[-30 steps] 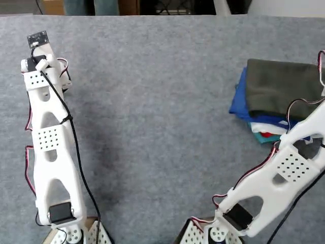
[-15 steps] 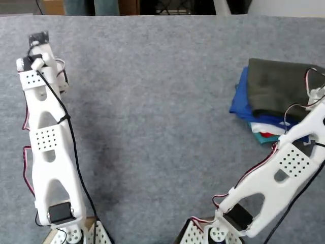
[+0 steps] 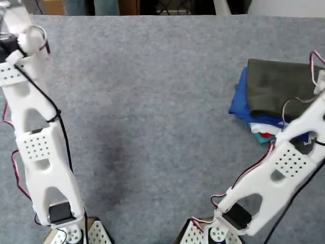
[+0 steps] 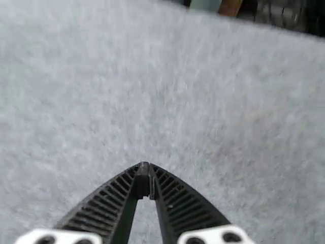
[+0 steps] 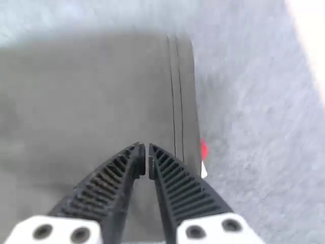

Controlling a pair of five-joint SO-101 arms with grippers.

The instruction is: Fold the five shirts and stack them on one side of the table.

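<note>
A stack of folded shirts (image 3: 274, 99) lies at the table's right side, a dark olive shirt (image 3: 279, 86) on top, with blue, white, teal and red layers under it. My right gripper (image 5: 143, 150) hovers over the olive shirt (image 5: 76, 101), fingers shut with nothing between them; a red edge (image 5: 203, 150) peeks out beneath. The right arm (image 3: 284, 162) reaches up along the right edge. My left gripper (image 4: 144, 178) is shut and empty above bare grey cloth, and its arm (image 3: 30, 127) stretches toward the far left corner.
The grey table cover (image 3: 152, 112) lies bare between the two arms. Beyond the far edge stand a wooden box (image 3: 53, 6) and dark furniture (image 3: 177, 6).
The left arm has swung up and further left toward the far corner. The right arm has shifted slightly further over the stack.
</note>
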